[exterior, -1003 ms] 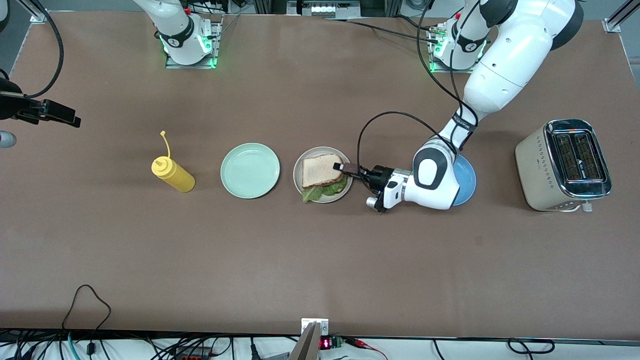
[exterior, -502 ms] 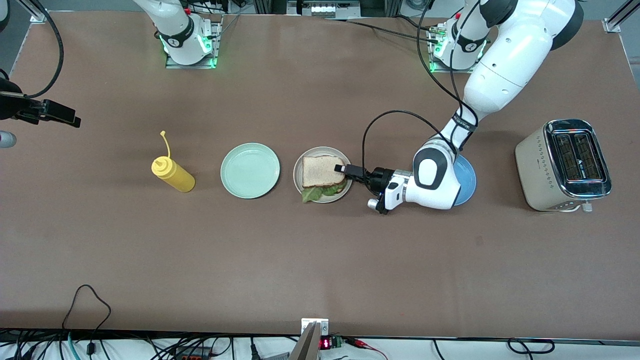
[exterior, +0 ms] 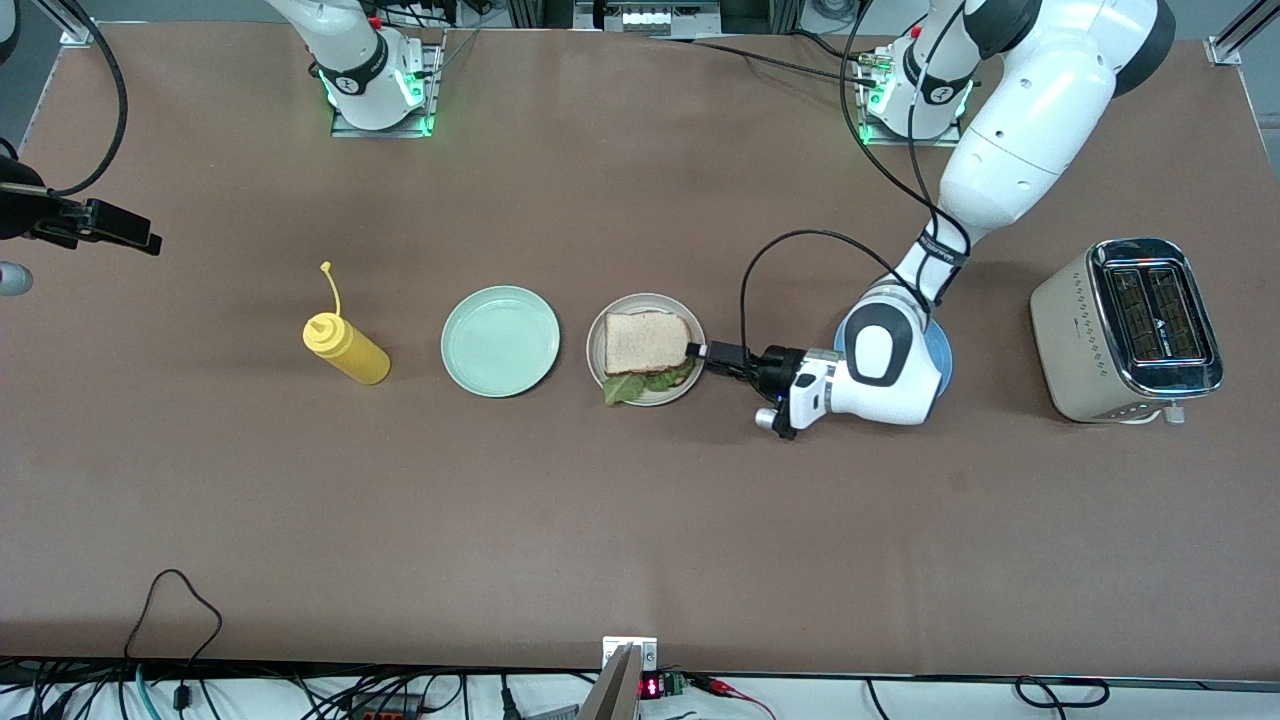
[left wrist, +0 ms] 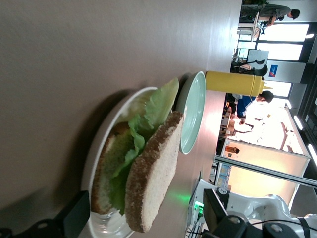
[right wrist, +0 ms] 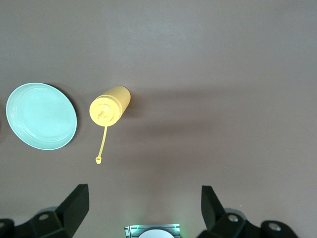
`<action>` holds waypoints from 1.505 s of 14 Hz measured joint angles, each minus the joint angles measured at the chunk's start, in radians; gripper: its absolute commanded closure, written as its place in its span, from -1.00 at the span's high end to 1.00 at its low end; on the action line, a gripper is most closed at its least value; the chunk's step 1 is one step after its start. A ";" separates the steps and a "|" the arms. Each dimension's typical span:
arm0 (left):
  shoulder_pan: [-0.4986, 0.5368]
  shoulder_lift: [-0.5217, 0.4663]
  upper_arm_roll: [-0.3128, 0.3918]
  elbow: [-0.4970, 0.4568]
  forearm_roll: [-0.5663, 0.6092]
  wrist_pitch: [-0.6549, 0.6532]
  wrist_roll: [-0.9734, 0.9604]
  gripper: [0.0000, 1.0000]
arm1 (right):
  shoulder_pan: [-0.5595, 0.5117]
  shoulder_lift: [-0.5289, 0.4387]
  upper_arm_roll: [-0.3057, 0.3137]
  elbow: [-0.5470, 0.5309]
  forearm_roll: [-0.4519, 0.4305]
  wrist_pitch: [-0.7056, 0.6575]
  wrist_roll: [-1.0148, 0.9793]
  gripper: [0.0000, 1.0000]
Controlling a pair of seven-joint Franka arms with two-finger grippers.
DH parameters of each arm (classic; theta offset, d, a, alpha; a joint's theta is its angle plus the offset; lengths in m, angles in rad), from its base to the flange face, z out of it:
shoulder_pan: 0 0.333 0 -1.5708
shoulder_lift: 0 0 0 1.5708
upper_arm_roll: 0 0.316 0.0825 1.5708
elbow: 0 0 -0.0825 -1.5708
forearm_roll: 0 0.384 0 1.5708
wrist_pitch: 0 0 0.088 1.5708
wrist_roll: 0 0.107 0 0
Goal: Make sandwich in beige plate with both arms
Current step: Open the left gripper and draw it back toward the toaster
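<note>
The sandwich [exterior: 645,345] lies on the beige plate [exterior: 596,368]: a top bread slice [left wrist: 153,173] over a green lettuce leaf [left wrist: 148,114] and a bottom slice [left wrist: 106,168]. Lettuce pokes out at the edge nearer the front camera. My left gripper [exterior: 699,351] is low at the plate's rim on the side toward the left arm's end, open, with its fingers apart on either side of the sandwich's edge and holding nothing. My right gripper [right wrist: 143,194] hangs open and empty high over the table near the mustard bottle; that arm waits.
A mint green plate [exterior: 500,341] sits beside the beige plate, and a yellow mustard bottle [exterior: 347,349] stands past it toward the right arm's end. A blue plate [exterior: 941,352] lies partly under the left arm. A toaster [exterior: 1126,330] stands at the left arm's end.
My left gripper has opened, let go of the top slice and drawn back toward the left arm's end. The slice now rests on the lettuce. The right arm has not moved.
</note>
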State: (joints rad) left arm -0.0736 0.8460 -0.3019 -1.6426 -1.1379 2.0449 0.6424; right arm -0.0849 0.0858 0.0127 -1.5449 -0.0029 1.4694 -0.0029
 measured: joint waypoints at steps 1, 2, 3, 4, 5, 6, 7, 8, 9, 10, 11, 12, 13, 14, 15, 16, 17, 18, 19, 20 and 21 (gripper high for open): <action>0.001 -0.015 0.012 0.001 0.014 0.000 0.001 1.00 | 0.000 0.000 0.000 0.000 0.000 0.000 0.000 1.00; 0.001 -0.036 0.025 -0.001 0.036 -0.001 0.001 1.00 | 0.000 0.000 0.000 0.000 0.000 0.000 0.000 1.00; 0.001 -0.059 0.038 -0.004 0.057 -0.002 0.001 1.00 | 0.000 0.000 0.000 0.000 0.000 0.000 0.000 1.00; 0.001 -0.086 0.052 -0.012 0.076 -0.003 0.000 1.00 | 0.000 0.000 0.000 0.000 0.000 0.000 0.000 1.00; 0.002 -0.113 0.064 -0.023 0.103 -0.004 0.000 1.00 | 0.000 0.000 0.000 0.000 0.000 0.000 0.000 1.00; 0.001 -0.142 0.076 -0.034 0.144 -0.009 0.000 1.00 | 0.000 0.000 0.000 0.000 0.000 0.000 0.000 1.00; 0.001 -0.170 0.091 -0.043 0.193 -0.021 -0.001 1.00 | 0.000 0.000 0.000 0.000 0.000 0.000 0.000 1.00; 0.001 -0.197 0.109 -0.050 0.244 -0.040 -0.005 1.00 | 0.000 0.000 0.000 0.000 0.000 0.000 0.000 1.00; 0.001 -0.223 0.131 -0.056 0.293 -0.074 -0.016 1.00 | 0.000 0.000 0.000 0.000 0.000 0.000 0.000 1.00; 0.001 -0.248 0.156 -0.059 0.347 -0.122 -0.039 1.00 | 0.000 0.000 0.000 0.000 0.000 0.000 0.000 1.00; 0.002 -0.272 0.180 -0.059 0.406 -0.167 -0.069 1.00 | 0.000 0.000 0.000 0.000 0.000 0.000 0.000 1.00; 0.003 -0.297 0.197 -0.060 0.468 -0.202 -0.103 1.00 | 0.000 0.000 0.000 0.000 0.000 0.000 0.000 1.00; 0.004 -0.325 0.207 -0.060 0.537 -0.228 -0.143 1.00 | 0.000 0.000 0.000 0.000 0.000 0.000 0.000 1.00; 0.004 -0.352 0.211 -0.060 0.609 -0.246 -0.184 1.00 | 0.000 0.000 0.000 0.000 0.000 0.000 0.000 1.00; 0.003 -0.382 0.211 -0.060 0.691 -0.257 -0.225 1.00 | 0.000 0.000 0.000 0.000 0.000 0.000 0.000 1.00; 0.003 -0.411 0.211 -0.059 0.779 -0.261 -0.266 1.00 | 0.000 0.000 0.000 0.000 0.000 0.000 0.000 1.00; 0.003 -0.438 0.211 -0.057 0.859 -0.261 -0.310 1.00 | 0.000 0.000 0.000 0.000 0.000 0.000 0.000 1.00; 0.003 -0.458 0.212 -0.054 0.919 -0.261 -0.348 1.00 | 0.000 0.000 0.000 0.000 0.000 0.000 0.000 1.00; 0.003 -0.470 0.216 -0.048 0.966 -0.261 -0.381 1.00 | 0.000 0.000 0.000 0.000 0.000 0.000 0.000 1.00; 0.003 -0.478 0.224 -0.039 0.998 -0.260 -0.405 1.00 | 0.000 0.000 0.000 0.000 0.000 0.000 0.000 1.00; 0.004 -0.483 0.236 -0.027 1.018 -0.258 -0.415 1.00 | 0.000 0.000 0.000 0.000 0.000 0.000 0.000 1.00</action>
State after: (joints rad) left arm -0.0698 0.3628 -0.0657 -1.6695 -0.1198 1.7867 0.2271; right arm -0.0848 0.0858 0.0127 -1.5450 -0.0028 1.4695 -0.0029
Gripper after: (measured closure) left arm 0.000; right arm 0.000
